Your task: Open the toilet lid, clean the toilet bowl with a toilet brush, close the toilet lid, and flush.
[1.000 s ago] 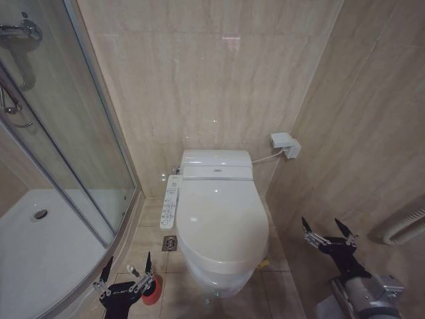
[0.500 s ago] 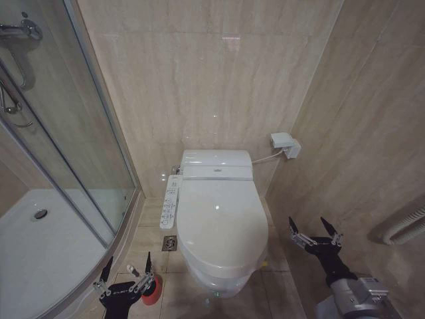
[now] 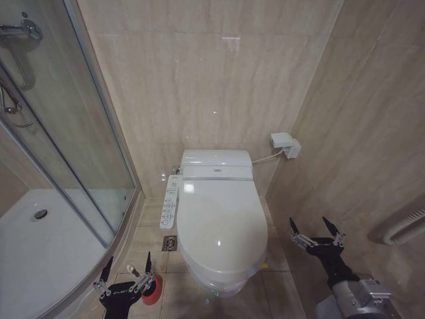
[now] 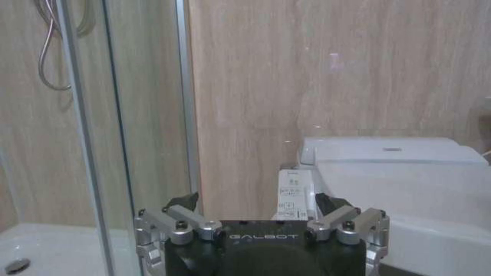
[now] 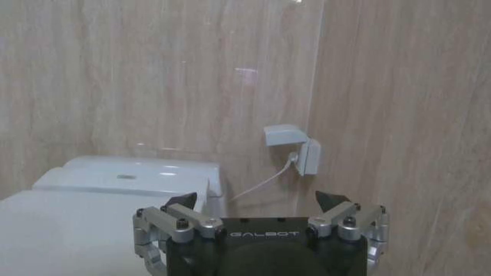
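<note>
The white toilet lid (image 3: 219, 226) lies shut over the toilet bowl (image 3: 222, 284), whose front edge shows just below it. The toilet brush (image 3: 135, 270) stands in its red holder (image 3: 152, 293) on the floor left of the bowl, its thin white handle poking up. My left gripper (image 3: 128, 262) hovers open right at that handle, with nothing between its fingers. My right gripper (image 3: 309, 226) is open and empty to the right of the bowl, near the side wall. The wrist views show the left gripper (image 4: 257, 201) and the right gripper (image 5: 256, 198) open, each beside the lid (image 4: 414, 184) (image 5: 69, 224).
A glass shower screen (image 3: 80, 153) and white shower tray (image 3: 33, 246) take up the left. The control panel (image 3: 171, 201) runs along the bowl's left side, with a floor drain (image 3: 170, 243) below it. A wall socket (image 3: 285, 144) with a cable sits right of the tank. The tiled wall is close on the right.
My right gripper has shifted left towards the toilet, staying open. The left gripper and the brush have not moved.
</note>
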`<state>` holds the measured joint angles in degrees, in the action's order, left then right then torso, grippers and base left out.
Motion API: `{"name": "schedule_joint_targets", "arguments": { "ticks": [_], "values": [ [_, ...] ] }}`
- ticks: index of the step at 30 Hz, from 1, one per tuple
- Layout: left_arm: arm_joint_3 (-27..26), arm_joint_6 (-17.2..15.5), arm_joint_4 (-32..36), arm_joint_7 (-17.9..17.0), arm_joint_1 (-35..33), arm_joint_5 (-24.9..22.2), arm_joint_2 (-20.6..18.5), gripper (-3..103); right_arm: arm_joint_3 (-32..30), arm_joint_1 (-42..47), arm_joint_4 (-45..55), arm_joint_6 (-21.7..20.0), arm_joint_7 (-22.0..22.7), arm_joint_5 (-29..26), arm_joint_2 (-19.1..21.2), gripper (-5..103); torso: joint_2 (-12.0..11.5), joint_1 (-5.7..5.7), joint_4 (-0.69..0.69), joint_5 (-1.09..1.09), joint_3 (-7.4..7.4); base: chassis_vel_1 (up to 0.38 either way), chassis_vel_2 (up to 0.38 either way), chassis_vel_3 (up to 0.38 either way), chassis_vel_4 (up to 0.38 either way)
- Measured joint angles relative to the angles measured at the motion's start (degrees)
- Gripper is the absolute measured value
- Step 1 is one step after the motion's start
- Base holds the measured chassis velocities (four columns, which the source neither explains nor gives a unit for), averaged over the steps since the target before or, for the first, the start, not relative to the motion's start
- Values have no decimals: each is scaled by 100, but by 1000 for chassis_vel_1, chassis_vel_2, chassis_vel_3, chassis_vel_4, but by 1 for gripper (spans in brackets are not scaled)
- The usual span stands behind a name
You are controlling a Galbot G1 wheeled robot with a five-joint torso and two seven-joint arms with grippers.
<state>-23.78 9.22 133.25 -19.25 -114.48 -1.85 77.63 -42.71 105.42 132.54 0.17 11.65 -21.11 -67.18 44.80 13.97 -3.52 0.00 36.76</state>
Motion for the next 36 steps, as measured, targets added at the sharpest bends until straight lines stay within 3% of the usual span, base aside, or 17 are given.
{"name": "schedule_joint_targets", "arguments": {
  "ticks": [36],
  "values": [
    [0,0,0,0,0,0,0,99,761,-378,-300,618,66,702,-513,100,1,-1,0,0,0,0,0,0,0]
  ]
}}
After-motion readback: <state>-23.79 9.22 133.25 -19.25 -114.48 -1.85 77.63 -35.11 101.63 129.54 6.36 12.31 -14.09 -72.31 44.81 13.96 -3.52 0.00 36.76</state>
